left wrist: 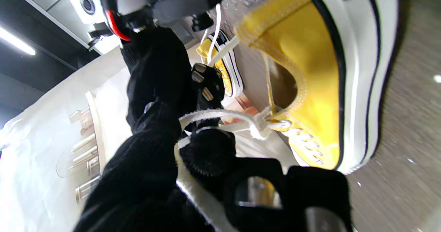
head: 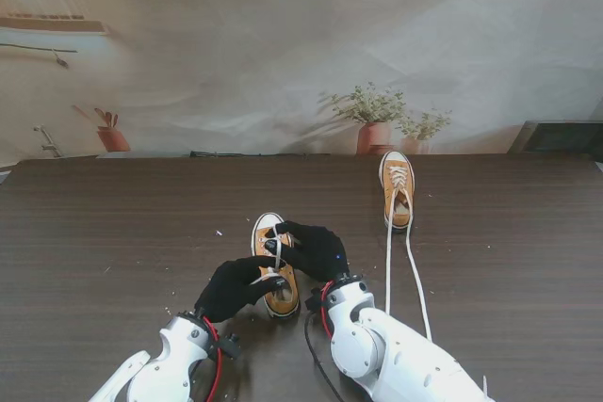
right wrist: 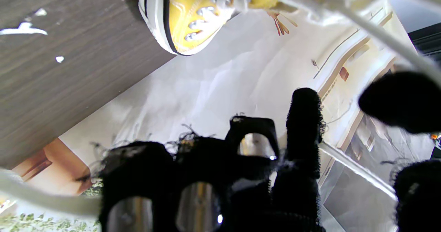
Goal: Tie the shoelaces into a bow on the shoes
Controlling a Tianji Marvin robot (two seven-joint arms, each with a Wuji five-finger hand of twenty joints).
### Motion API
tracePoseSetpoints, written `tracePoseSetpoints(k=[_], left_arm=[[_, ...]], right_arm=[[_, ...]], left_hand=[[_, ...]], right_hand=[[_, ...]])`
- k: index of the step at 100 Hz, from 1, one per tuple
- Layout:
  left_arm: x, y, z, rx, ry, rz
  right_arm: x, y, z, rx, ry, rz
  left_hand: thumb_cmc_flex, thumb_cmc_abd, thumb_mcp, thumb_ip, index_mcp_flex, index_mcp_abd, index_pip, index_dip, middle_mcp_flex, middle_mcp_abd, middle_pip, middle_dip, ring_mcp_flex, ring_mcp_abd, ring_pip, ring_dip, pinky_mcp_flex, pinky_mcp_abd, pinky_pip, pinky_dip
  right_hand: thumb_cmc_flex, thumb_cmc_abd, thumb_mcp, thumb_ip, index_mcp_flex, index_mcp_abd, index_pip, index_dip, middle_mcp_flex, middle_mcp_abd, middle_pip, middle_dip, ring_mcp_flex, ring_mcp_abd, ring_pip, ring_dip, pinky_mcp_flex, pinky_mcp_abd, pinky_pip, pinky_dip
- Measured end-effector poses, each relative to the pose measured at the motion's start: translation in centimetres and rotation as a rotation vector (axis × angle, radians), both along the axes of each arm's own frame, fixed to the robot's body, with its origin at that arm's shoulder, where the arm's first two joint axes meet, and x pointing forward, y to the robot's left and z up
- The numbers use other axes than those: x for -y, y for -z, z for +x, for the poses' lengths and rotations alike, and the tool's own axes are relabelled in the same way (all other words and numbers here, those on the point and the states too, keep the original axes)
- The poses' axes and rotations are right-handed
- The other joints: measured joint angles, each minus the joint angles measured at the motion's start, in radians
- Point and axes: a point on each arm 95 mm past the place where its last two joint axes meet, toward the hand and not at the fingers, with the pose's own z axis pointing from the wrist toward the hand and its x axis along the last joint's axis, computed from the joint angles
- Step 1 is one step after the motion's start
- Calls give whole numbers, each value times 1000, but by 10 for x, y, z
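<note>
The near yellow sneaker stands mid-table, toe pointing away from me. Both black-gloved hands meet over it. My left hand reaches in by the heel, and its fingers are closed on a strand of the white lace. My right hand covers the tongue from the right, with a lace strand running between its fingers. A small knot sits at the top eyelets. The second yellow sneaker stands farther back on the right, untouched.
The second sneaker's two long loose laces trail toward me past my right forearm. A black cable hangs by my right wrist. Potted plants are printed on the backdrop behind the table's far edge. Small white specks lie on the dark wooden table.
</note>
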Motion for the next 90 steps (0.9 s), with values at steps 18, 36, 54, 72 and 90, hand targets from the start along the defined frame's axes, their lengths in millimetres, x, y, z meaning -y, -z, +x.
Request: tracePoseSetpoints(k=[18,36,54,72,90], left_arm=[[-10,0,-2,-5,-40,7],[-27,-3,-9,-19,-64,22],[-39,-7,-14,-19,-72,62],[-51,-14,-15,63,-242,-2],[-48,-14,-11,99,-408,49]], right_arm=[[5,1,-4,-14,3,30],[10,-2,-9,-19,19,60],[13,-1,-11,-22,26,63],[14,-1,-12,-14,28,56],[15,-2,-13,-5,28,54]], left_hand=[[-43,0,53,0,1,0,-19,-9,0,0,0,0,0,0,0,0,0,0,0,0],[-44,0,54,0,7,16,-4,-9,0,0,1,0,0,0,0,0,0,0,0,0],[-154,-3,141,0,7,16,-29,-10,0,0,11,-9,0,0,0,0,0,0,0,11],[-238,-16,180,1,29,17,-41,-10,0,-1,22,-25,0,0,6,0,0,0,0,23],[-234,51,129,1,68,17,-37,-10,10,-2,24,-41,1,0,8,0,0,1,0,64]], right_hand=[[0,24,0,0,0,0,0,0,0,17,0,0,-1,21,0,0,0,23,0,0],[-2,48,0,11,0,4,0,0,0,21,0,0,-2,24,4,0,0,33,0,0],[-13,53,36,18,0,5,0,0,0,23,0,0,-2,27,5,0,0,38,0,2],[-23,53,67,21,0,6,0,0,10,24,0,0,-2,34,5,0,0,46,0,7],[-24,46,108,21,1,6,0,0,18,24,0,0,-2,35,5,0,0,47,0,7]])
